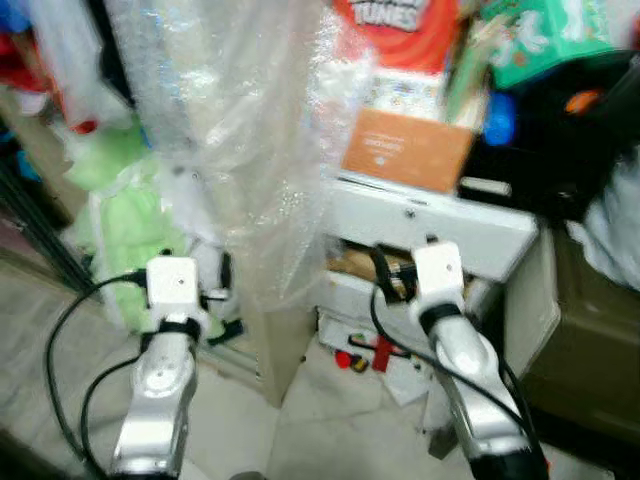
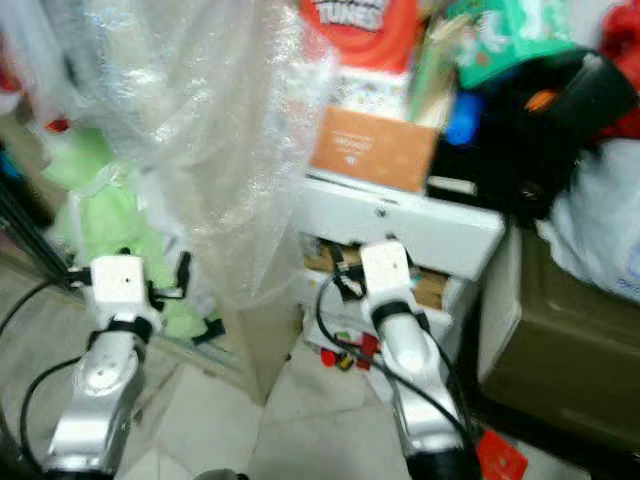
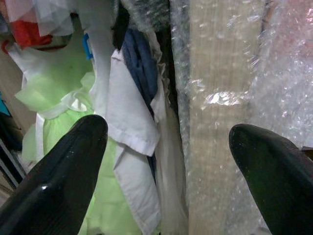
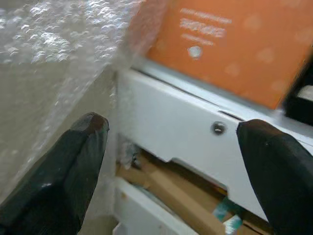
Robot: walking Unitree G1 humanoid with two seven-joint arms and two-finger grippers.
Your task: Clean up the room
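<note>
My left gripper (image 3: 166, 171) and right gripper (image 4: 171, 166) both have jaws spread, holding nothing. Small red items (image 1: 362, 356) lie scattered on the floor (image 1: 330, 410) under the white drawer unit (image 4: 181, 134), below the right jaws. Further off, crumpled bubble wrap (image 1: 250, 130) hangs between the grippers.

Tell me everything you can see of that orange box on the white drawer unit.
The orange box looks like flat cardboard with small white print on its face, too blurred to read. It rests tilted on top of the white drawer unit, leaning back against the piled clutter behind. Bubble wrap hangs just to its left. The right pincer, open, points at the drawer front below it, touching neither.
</note>
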